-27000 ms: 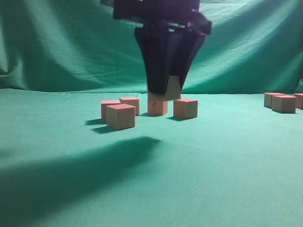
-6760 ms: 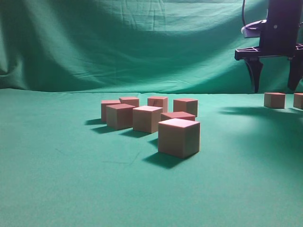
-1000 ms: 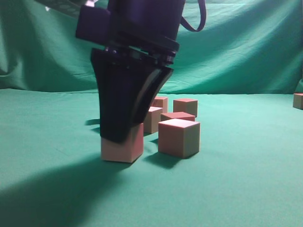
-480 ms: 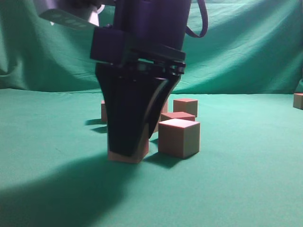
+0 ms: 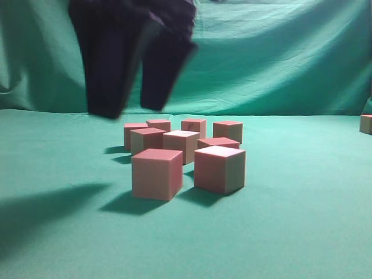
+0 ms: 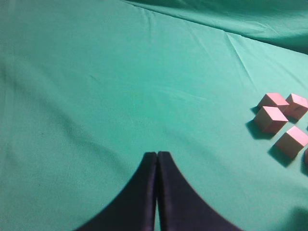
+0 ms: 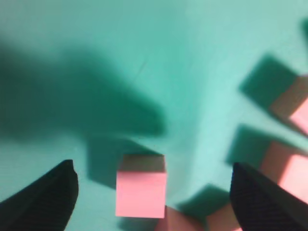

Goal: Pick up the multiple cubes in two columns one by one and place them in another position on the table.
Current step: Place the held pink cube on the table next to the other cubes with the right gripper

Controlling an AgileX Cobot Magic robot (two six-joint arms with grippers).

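The cubes (image 5: 186, 142) stand in a loose cluster on the green table (image 5: 279, 232). The nearest cube (image 5: 156, 174) sits at the front left, beside another cube (image 5: 220, 168). My right gripper (image 5: 129, 110) hangs blurred above and left of that front cube, open and holding nothing. In the right wrist view the same cube (image 7: 141, 187) lies on the cloth below the right gripper (image 7: 153, 167), clear of both fingers. My left gripper (image 6: 157, 155) is shut and empty over bare cloth, with the cubes (image 6: 274, 118) far to its right.
A single cube (image 5: 366, 124) stands at the far right edge of the table. The draped green curtain (image 5: 279, 58) closes off the back. The arm's shadow (image 5: 46, 203) falls on the cloth at the left.
My right gripper opened, let go of the cube at the front left of the cluster, and rose up and to the left. The cube stays on the table.
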